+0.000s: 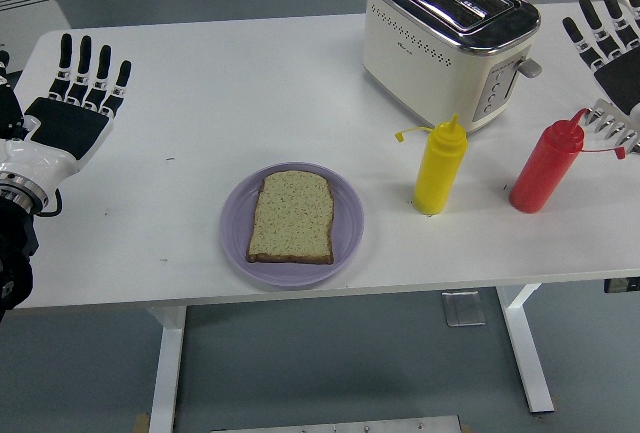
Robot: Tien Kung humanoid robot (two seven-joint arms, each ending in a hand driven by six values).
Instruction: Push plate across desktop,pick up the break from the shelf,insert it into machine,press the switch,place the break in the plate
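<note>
**Bread's on the plate, both hands idle: looks like the tail end**

So the slice of bread (290, 216) is lying flat on the purple plate (345, 243), near the front edge of the counter (250, 83). The toaster (450, 38) sits at the back right with both slots empty as far as I can see. A yellow squeeze bottle (440, 166) and a red one (545, 166) stand in front of it.

Left robot hand (72, 103) hovers over the left end of the counter, fingers straight and spread, holding nothing. Right robot hand (612, 38) is at the right edge, fingers also spread and empty, right by a metal rack (612, 125) that's mostly cut off.

My read: the last step, bread into plate, is already done. If anything's left, it's just pulling the arms clear. No grasp needed.
</note>
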